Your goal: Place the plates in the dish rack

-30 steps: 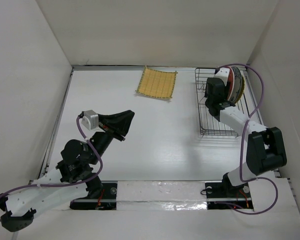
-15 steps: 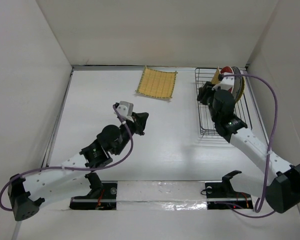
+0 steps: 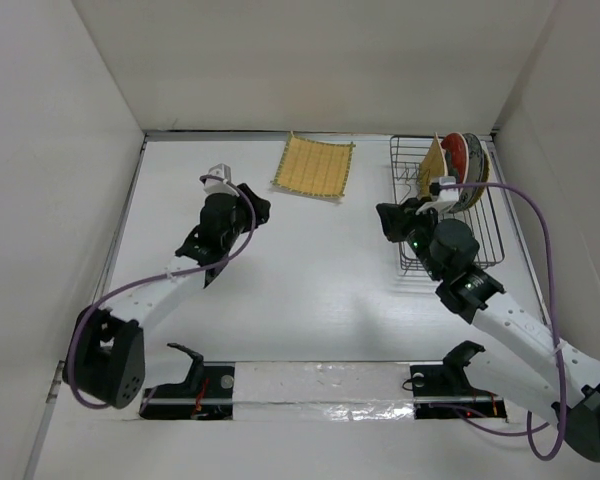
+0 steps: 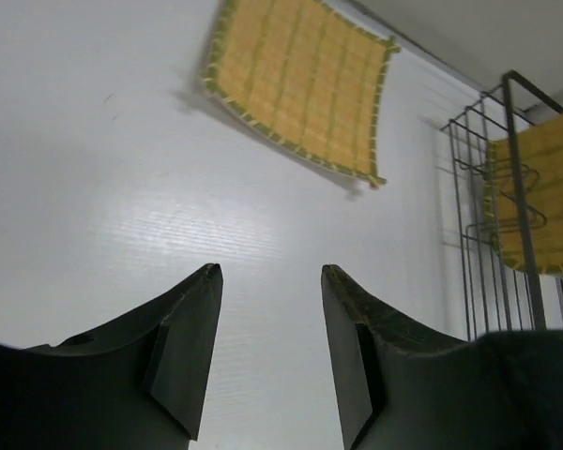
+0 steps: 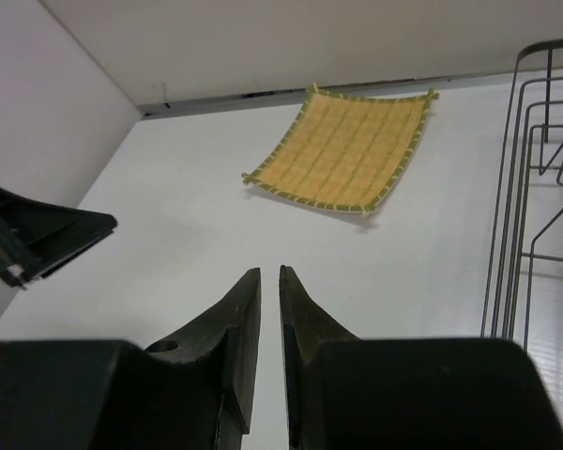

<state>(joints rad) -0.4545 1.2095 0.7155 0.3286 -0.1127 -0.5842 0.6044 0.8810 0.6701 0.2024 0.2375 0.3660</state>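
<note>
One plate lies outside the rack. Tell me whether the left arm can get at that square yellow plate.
Probably yes: the open left fingers face the plate across bare table, nothing between.

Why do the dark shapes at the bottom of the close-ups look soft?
Left wrist view: the left hand sits near the lens, slightly soft; the square yellow plate is blurred, with a faint shadow. Right wrist view: right hand likewise.

Left gripper (jaws apart) points toward a square yellow plate lying flat.
</note>
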